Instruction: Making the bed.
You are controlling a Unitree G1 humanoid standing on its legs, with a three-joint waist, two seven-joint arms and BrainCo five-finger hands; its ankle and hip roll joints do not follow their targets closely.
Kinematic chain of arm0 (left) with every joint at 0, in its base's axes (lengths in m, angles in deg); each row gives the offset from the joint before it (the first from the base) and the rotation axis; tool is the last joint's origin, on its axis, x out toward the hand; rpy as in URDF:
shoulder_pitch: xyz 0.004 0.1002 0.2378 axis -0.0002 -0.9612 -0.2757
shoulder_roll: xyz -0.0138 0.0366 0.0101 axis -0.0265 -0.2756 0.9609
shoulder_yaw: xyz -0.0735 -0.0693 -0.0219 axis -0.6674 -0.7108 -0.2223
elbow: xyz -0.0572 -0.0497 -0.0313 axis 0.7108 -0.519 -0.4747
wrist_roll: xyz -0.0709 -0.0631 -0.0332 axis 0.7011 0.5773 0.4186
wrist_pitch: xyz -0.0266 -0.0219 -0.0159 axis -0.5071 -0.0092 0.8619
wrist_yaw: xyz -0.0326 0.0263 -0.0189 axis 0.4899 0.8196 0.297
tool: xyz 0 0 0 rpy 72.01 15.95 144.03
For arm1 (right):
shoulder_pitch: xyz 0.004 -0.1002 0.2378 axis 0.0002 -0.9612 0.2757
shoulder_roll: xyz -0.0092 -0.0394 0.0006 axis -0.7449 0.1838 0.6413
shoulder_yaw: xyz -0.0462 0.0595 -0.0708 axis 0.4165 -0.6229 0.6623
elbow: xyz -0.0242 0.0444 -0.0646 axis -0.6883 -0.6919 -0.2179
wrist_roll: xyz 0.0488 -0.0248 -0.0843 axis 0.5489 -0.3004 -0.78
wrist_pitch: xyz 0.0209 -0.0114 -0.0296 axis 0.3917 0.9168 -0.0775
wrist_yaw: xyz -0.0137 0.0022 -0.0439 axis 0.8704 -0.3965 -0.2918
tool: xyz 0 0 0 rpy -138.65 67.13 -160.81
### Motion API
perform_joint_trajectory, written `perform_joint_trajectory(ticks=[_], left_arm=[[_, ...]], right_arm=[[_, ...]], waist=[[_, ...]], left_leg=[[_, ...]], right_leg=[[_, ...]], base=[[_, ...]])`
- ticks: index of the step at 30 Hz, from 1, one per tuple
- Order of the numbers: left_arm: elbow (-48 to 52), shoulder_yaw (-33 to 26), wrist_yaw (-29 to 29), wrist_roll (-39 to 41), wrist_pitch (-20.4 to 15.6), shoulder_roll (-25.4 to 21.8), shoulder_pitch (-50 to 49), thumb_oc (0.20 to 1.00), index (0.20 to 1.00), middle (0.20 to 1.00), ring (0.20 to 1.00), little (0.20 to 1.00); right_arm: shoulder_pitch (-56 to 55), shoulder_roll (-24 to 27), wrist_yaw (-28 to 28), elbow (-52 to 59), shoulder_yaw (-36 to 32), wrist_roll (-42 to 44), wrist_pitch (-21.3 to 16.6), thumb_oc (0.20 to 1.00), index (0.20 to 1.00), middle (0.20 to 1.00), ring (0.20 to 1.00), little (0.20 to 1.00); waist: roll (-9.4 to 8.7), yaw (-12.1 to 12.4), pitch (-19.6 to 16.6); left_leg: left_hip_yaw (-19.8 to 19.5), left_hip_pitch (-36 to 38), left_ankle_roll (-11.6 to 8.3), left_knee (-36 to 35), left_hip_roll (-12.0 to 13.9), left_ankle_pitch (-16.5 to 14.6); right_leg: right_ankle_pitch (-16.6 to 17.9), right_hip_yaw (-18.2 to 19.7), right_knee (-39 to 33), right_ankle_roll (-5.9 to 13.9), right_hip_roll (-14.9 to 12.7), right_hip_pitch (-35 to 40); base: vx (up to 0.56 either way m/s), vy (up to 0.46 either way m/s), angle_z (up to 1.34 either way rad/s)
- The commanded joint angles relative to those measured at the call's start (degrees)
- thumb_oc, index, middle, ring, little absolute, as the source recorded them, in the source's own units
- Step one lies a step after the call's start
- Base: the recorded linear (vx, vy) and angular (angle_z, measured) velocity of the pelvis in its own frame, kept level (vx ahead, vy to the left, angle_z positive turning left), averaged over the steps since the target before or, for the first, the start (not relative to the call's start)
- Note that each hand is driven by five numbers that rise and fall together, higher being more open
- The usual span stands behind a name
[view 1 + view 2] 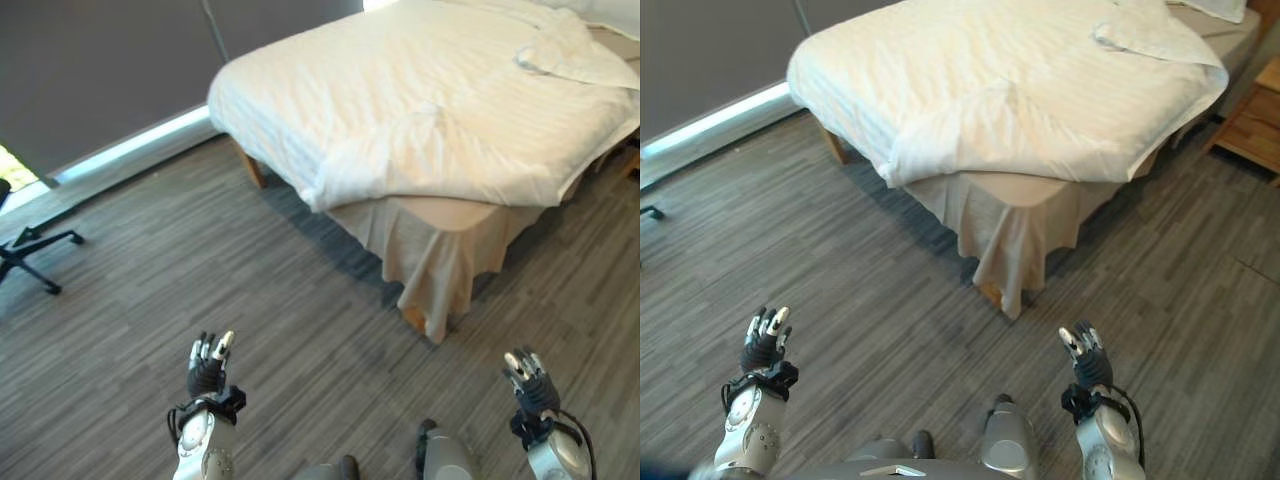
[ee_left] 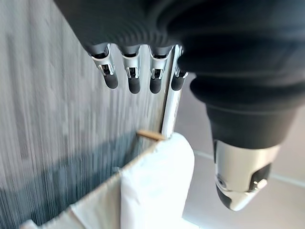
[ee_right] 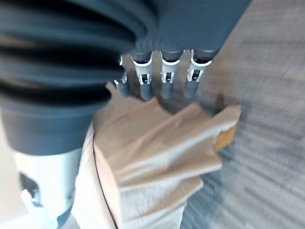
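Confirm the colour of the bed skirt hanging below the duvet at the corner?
Beige bed skirt, darker than the cream-white duvet; the right eye view shows it best.
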Motion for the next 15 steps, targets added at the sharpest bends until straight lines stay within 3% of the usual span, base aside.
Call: perform_joint_trajectory(ticks=[1, 3, 4, 5, 6, 8, 9, 10, 11, 13, 15], left_arm=[[0.87, 0.16, -1.0, 1.9, -3.6, -1.64, 1.43, 1.0, 1.0, 1.0, 1.0, 1.0], [1.14, 0.3, -1.33, 4.07, -3.85, -1.29, 1.88, 1.0, 1.0, 1.0, 1.0, 1.0], [2.45, 0.41, -1.39, 4.25, -3.95, -1.55, 1.38, 1.0, 1.0, 1.0, 1.0, 1.0], [2.44, 0.41, -1.39, 4.26, -3.95, -1.54, 1.41, 1.0, 1.0, 1.0, 1.0, 1.0], [1.81, -0.27, -1.55, 5.18, -3.79, -1.4, 1.3, 1.0, 1.0, 1.0, 1.0, 1.0], [2.28, -0.36, -2.17, 7.01, -3.65, -1.06, -0.13, 1.0, 1.0, 1.0, 1.0, 1.0], [2.3, -0.34, -2.17, 7.02, -3.65, -1.05, -0.18, 1.0, 1.0, 1.0, 1.0, 1.0], [1.8, -0.31, -2.16, 6.55, -3.55, -1.03, -0.65, 1.0, 1.0, 1.0, 1.0, 1.0], [1.75, -0.19, -2.15, 5.41, -3.42, -1.09, -1.5, 1.0, 1.0, 1.0, 1.0, 1.0], [0.57, 0.56, -3.08, 5.96, -3.14, -0.8, -1.61, 1.0, 1.0, 1.0, 1.0, 1.0], [0.5, 0.82, -3.52, 6.06, -3.05, -1.05, -1.03, 1.0, 1.0, 1.0, 1.0, 1.0]], right_arm=[[5.1, 1.06, 0.47, 0.32, 0.54, 3.71, -4.11, 1.0, 1.0, 1.0, 1.0, 1.0], [6.19, 1.1, 0.16, 0.11, 0.33, 8.43, -4.97, 1.0, 1.0, 1.0, 1.0, 1.0], [8.3, 3.01, 0.3, 0.37, 0.52, 7.69, -4.41, 1.0, 1.0, 1.0, 1.0, 1.0], [8.35, 3.02, 0.29, 0.34, 0.5, 7.67, -4.41, 1.0, 1.0, 1.0, 1.0, 1.0], [9.02, 3.71, -0.05, -0.16, 0.39, 6.68, -4.33, 1.0, 1.0, 1.0, 1.0, 1.0], [10.03, 3.96, -0.11, 0.06, -0.2, 7.16, -4.67, 1.0, 1.0, 1.0, 1.0, 1.0], [10.0, 3.98, -0.1, 0.05, -0.2, 7.16, -4.68, 1.0, 1.0, 1.0, 1.0, 1.0], [9.88, 4.27, -0.09, -0.02, -0.23, 6.51, -4.65, 1.0, 1.0, 1.0, 1.0, 1.0], [9.6, 4.89, 0.12, 0.43, -0.01, 5.06, -4.57, 1.0, 1.0, 1.0, 1.0, 1.0], [9.4, 5.28, 0.96, 0.51, 0.93, 2.75, -3.4, 1.0, 1.0, 1.0, 1.0, 1.0], [9.44, 5.03, 0.96, 0.34, 0.8, 2.6, -3.4, 1.0, 1.0, 1.0, 1.0, 1.0]], waist=[[-1.2, 0.19, -1.86], [-2.41, 0.84, -1.09], [-4.86, 3.9, 1.0], [-4.7, 3.99, 1.17], [-4.95, 4.83, 1.17], [-5.05, 6.32, 0.58], [-5.14, 6.53, 0.73], [-4.63, 6.84, 0.04], [-3.77, 8.12, -0.53], [-1.9, 7.63, -2.81], [-1.77, 7.5, -3.08]], left_leg=[[-0.76, 7.97, -5.58, 6.03, 5.32, 6.41], [-0.85, 0.8, -7.04, 22.49, 6.15, 11.99], [-4.1, -8.48, -5.84, 31.84, 2.95, 12.82], [-4.06, -8.37, -5.84, 32.1, 3.12, 12.54], [-3.71, -9.84, -5.34, 29.61, 3.96, 11.96], [-2.86, -10.19, -5.46, 18.95, 8.04, 12.02], [-2.6, -9.6, -5.48, 18.4, 7.99, 12.19], [-2.64, -9.54, -5.69, 10.48, 8.61, 12.73], [-5.88, -9.83, -5.9, 2.65, 7.79, 14.7], [-8.61, -4.42, -7.4, -5.05, 8.02, 14.8], [-8.18, -2.84, -7.28, -6.36, 7.86, 14.62]], right_leg=[[10.85, -2.19, -16.69, -2.15, 2.22, 8.75], [9.63, -2.62, -18.8, -4.44, 2.68, 12.92], [8.47, -1.14, -21.73, -5.8, 2.52, 18.13], [8.5, -1.09, -21.9, -5.79, 2.7, 18.38], [8.35, -0.61, -23.15, -5.52, 2.7, 19.88], [7.29, -0.23, -24.02, -4.55, 2.07, 22.05], [7.24, -0.03, -24.02, -4.55, 1.98, 22.25], [6.67, 0.19, -24.27, -4.02, 2.02, 22.79], [5.71, 1.16, -24.56, -3.41, 2.43, 24.07], [4.03, 2.27, -23.54, -3.05, 2.38, 24.94], [4.08, 2.56, -23.44, -2.85, 2.25, 25.19]], base=[[0.34, -0.174, 0.14], [0.38, -0.257, 0.55], [0.39, -0.244, 0.61], [0.42, -0.171, 0.19], [0.29, 0.002, -0.5], [0.4, 0.058, -0.45], [0.32, 0.114, -0.16], [0.32, 0.142, -0.19], [0.37, 0.177, -0.2], [0.45, 0.264, -0.58], [0.27, 0.188, -0.85]])
